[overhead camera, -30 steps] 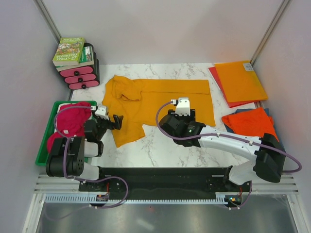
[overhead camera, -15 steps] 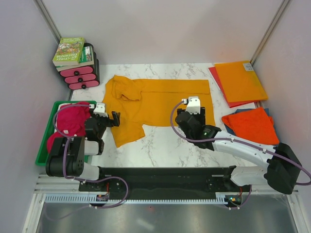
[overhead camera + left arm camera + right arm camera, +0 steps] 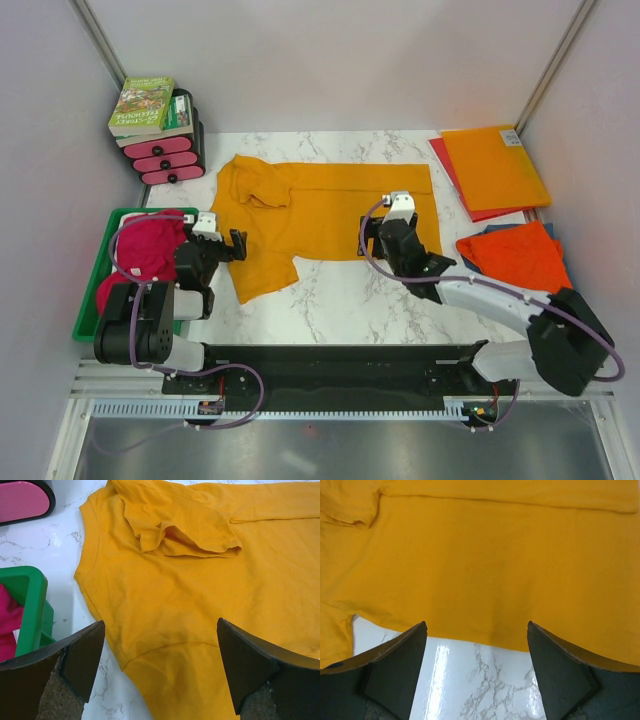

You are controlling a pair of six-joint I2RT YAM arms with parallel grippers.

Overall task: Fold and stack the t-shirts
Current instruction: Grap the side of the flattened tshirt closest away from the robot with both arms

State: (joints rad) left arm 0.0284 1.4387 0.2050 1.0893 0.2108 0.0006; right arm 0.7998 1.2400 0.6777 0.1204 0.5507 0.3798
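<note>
A golden-orange t-shirt (image 3: pixel 320 205) lies spread on the marble table, one sleeve folded over near the collar; it also fills the left wrist view (image 3: pixel 200 580) and the right wrist view (image 3: pixel 485 565). My left gripper (image 3: pixel 235 245) is open and empty above the shirt's near-left sleeve (image 3: pixel 165 675). My right gripper (image 3: pixel 392 240) is open and empty over the shirt's near hem (image 3: pixel 475 642). A red-orange t-shirt (image 3: pixel 515 255) lies folded on a blue one at the right. A magenta-pink shirt (image 3: pixel 150 250) sits in the green tray (image 3: pixel 100 280).
Stiff orange and red sheets (image 3: pixel 490 165) lie at the back right. A stack of pink-and-black cases with books (image 3: pixel 160 130) on top stands at the back left. A pink case (image 3: pixel 22 500) and the green tray's corner (image 3: pixel 30 610) show in the left wrist view.
My right gripper has moved only a little, staying over the shirt's near hem. My left gripper has shifted slightly.
</note>
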